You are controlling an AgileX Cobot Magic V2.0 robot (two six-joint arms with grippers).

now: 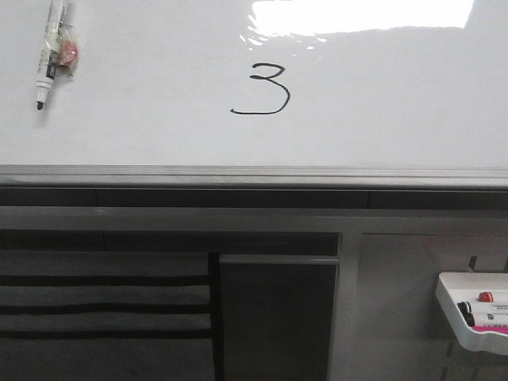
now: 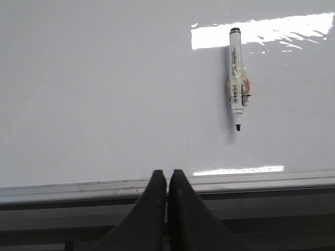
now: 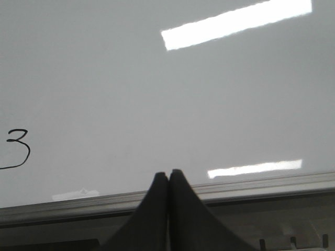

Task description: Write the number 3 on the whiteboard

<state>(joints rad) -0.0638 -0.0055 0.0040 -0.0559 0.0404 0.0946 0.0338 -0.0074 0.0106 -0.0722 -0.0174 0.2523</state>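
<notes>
Number 3 on whiteboard, apart from closed right pincer

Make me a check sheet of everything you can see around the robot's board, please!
Surface: whiteboard, glossy white, bright glare along the far edge, grey metal strip on the near edge.
Job's things: number 3 drawn in thin black line, bottom stroke sweeping left; marker lying uncapped on the board, far left, something orange taped to it.
Clutter: nothing seen on the board besides the marker.
Grippers: left tool shut and empty, held back short of the board; right tool shut and empty, likewise.
Cables: nothing seen.
Surroundings: white tray holding markers, lower right; grey panels and dark slats below the board.
</notes>
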